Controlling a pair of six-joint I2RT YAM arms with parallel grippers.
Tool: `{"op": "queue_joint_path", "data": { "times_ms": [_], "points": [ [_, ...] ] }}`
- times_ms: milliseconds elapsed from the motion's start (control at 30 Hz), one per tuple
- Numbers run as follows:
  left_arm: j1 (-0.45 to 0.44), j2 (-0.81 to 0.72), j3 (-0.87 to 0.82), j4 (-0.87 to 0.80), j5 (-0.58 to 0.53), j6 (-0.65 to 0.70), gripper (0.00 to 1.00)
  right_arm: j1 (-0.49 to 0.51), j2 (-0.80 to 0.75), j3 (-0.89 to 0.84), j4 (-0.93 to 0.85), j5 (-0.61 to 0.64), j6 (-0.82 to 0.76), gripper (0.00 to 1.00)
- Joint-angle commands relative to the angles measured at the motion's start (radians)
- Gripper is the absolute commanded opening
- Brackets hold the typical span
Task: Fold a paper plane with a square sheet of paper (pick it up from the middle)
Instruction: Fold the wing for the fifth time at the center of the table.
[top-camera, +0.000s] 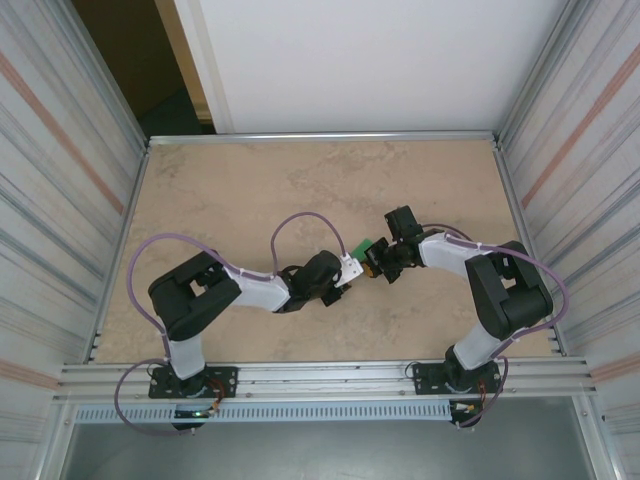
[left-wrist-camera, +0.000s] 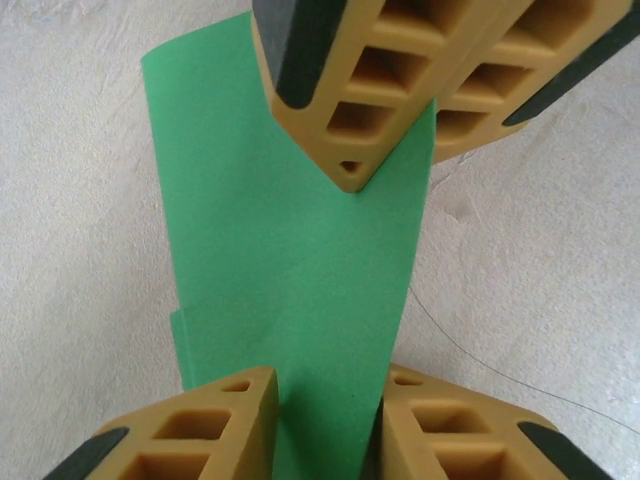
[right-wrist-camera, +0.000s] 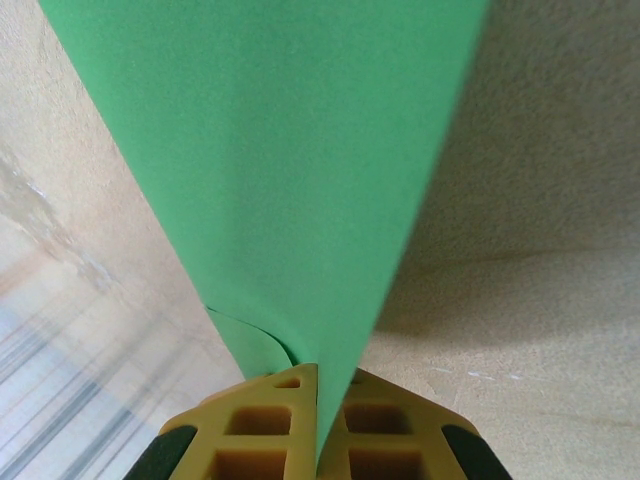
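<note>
The left arm (top-camera: 255, 290) and the right arm (top-camera: 455, 250) meet nose to nose in the middle of the table. Between them is the green paper (left-wrist-camera: 290, 270). It is not a flat square. It looks like a long strip with folded layers (a second layer peeks out at one edge). So I think the folding is partly done, and no plane shape shows yet.

The right gripper (right-wrist-camera: 318, 375) is squeezed tight on one end of the paper and seems to hold it up off the table. The left gripper (left-wrist-camera: 328, 385) has its two fingers apart. The strip runs through the gap between them, flat face to the camera, and they are not pinching it. This looks like a pass: one holds while the other gets ready to grab.

Next, I think the left gripper must close on the paper at a good spot without crumpling it. The paper is thin and floppy, so a crooked grab could spoil a crease.

All around are ribbed metal walls (top-camera: 60, 150) on both sides and a plain white wall (top-camera: 380, 60) at the back. There is a dark gap (top-camera: 130, 60) in the far left corner. The table (top-camera: 250, 190) is pale tan like stone, with faint cloudy marks. One very thin line (left-wrist-camera: 480, 365), like a hair, lies on it.
</note>
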Motion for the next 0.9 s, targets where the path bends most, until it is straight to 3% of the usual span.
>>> {"op": "queue_joint_path", "data": {
  "times_ms": [0,133,533,600,700,867],
  "points": [
    [-0.01,-0.037,0.013,-0.053,0.05,0.011,0.3,0.007,0.014,0.017,-0.017,-0.008,-0.001,0.0],
    [-0.01,-0.056,0.012,-0.051,0.05,0.012,0.31,0.008,0.017,0.016,-0.017,-0.008,-0.003,0.0],
    [-0.009,0.006,0.01,-0.044,0.031,0.001,0.14,0.012,0.015,0.017,-0.017,-0.011,-0.006,0.04],
    [-0.007,0.011,0.009,-0.045,0.038,-0.003,0.12,0.012,0.011,0.019,-0.018,-0.01,-0.009,0.14],
    [0.012,0.013,0.003,-0.047,0.072,-0.033,0.1,0.006,-0.004,0.033,-0.032,-0.009,-0.032,0.4],
    [0.073,-0.002,0.014,-0.106,0.229,-0.102,0.06,-0.037,-0.074,0.055,-0.09,0.026,-0.094,0.6]
  ]
}}
